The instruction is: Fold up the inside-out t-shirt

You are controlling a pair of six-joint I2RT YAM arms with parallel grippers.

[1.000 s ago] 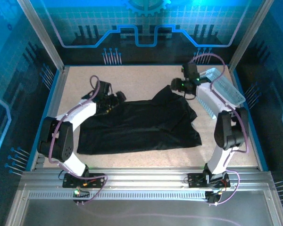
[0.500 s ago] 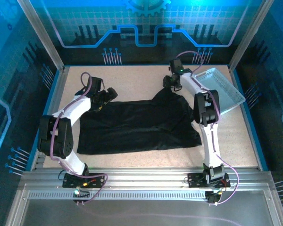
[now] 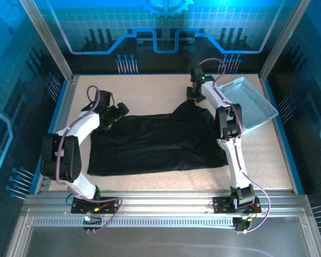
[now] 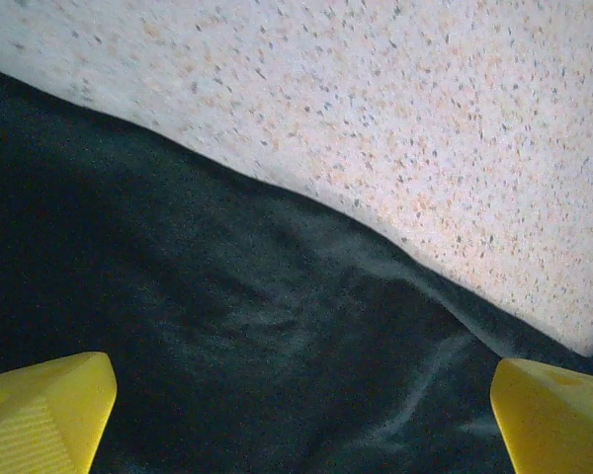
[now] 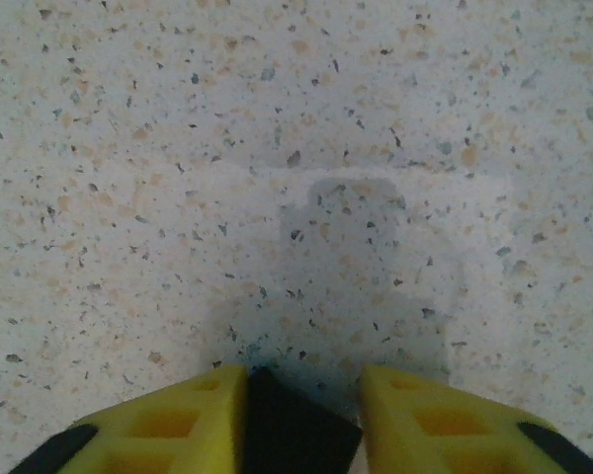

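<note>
Top external: t-shirt is laid flat; no fold is evident. Right gripper is closing on its far corner; left gripper is spread wide.

A black soft fabric t-shirt covers the lower left of the left wrist view, its edge running on a slant from the upper left down to the lower right, with the pale speckled stone-look table surface bare beyond it. Soft wrinkles and a shallow fold lie in the cloth just inside that edge, toward the right. The left gripper has its yellow wedge-shaped plastic fingertips spread wide at the two bottom corners, with the dark fabric between them.
</note>
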